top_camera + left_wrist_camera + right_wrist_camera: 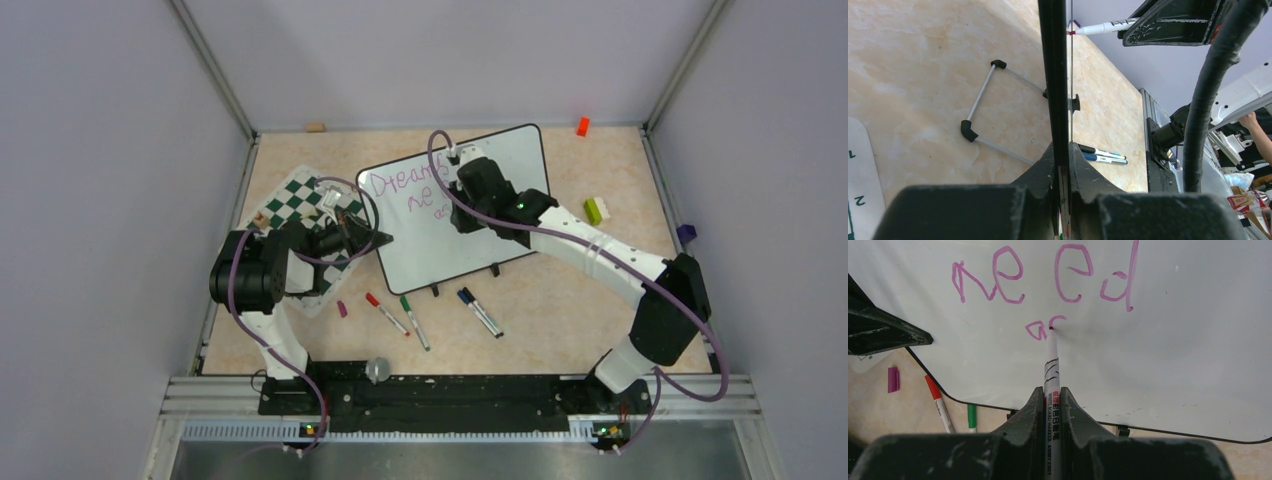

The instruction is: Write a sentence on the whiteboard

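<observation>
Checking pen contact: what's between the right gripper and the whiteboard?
A white marker, clamped in the right gripper, spans that gap; its purple tip touches the whiteboard below "need". The right wrist view shows it.

One whiteboard point(440, 255), five markers point(385, 312), one chess mat point(290, 205)

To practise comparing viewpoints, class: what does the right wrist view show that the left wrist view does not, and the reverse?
Only right wrist: the whiteboard face-on with the sentence, reading "need" above a started word; a purple cap, red marker, green marker. Only left wrist: the whiteboard edge-on in the shut left gripper, its wire stand, two pens. Both: the whiteboard and the held marker in the right gripper, tip at the face.
</observation>
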You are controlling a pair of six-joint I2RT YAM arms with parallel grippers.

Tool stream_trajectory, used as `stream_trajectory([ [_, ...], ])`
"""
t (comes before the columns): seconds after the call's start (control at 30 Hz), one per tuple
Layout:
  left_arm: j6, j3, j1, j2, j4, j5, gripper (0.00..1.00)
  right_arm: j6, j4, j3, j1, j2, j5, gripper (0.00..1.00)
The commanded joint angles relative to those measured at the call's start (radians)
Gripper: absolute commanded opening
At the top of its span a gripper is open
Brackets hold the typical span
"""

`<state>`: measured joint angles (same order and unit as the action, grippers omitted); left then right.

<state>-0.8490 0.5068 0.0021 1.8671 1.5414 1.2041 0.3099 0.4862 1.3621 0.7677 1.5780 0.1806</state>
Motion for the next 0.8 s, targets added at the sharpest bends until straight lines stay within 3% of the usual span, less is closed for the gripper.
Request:
stream_trajectory([
  [0.0,0.088,-0.006,-0.009,-0.006,0.079,0.111,0.0,-0.008,0.02,-0.008,-0.01,-0.015,0.017,0.0],
  [0.77,0.088,-0.007,-0.009,-0.008,0.079,0.112,0.0,0.004,-0.002,0.036,-0.054,-0.062,0.007,0.0],
])
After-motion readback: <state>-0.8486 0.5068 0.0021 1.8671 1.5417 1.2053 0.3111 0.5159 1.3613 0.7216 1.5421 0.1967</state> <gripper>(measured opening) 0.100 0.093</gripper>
